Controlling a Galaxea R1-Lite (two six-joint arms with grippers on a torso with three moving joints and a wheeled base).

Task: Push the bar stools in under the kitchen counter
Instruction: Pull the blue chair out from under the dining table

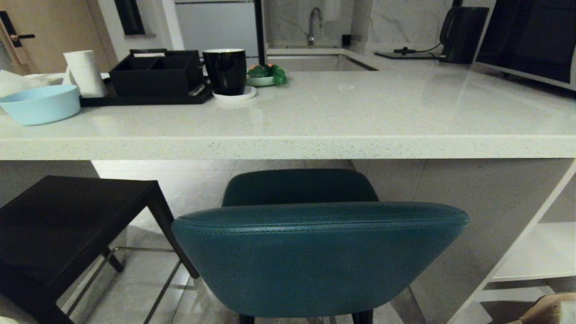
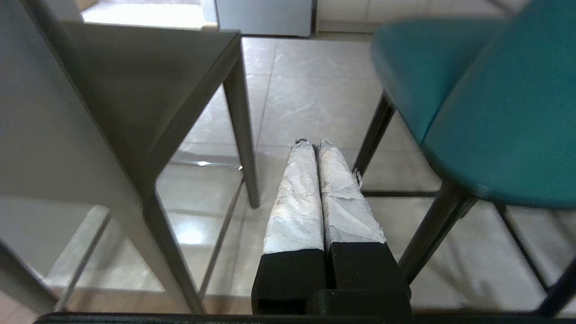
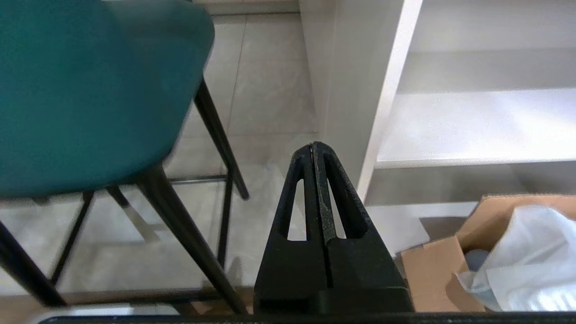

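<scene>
While both arms stay outside the head view, teal stool [image 1: 319, 256] stands before the kitchen counter [image 1: 288, 146], seat partly under, legs cut off, dark stool [image 1: 63, 225] left, cropped, left gripper [image 2: 313, 143] and right gripper [image 3: 316, 145] closed, empty.

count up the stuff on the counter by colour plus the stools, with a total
On the kitchen counter:
Black: 4, the organiser tray, the mug, the kettle and the microwave
White: 2, the paper roll and the saucer
Light blue: 1, the bowl
Green: 1, the small green dish
Stools: 2, the teal stool and the dark stool
Total: 10
</scene>
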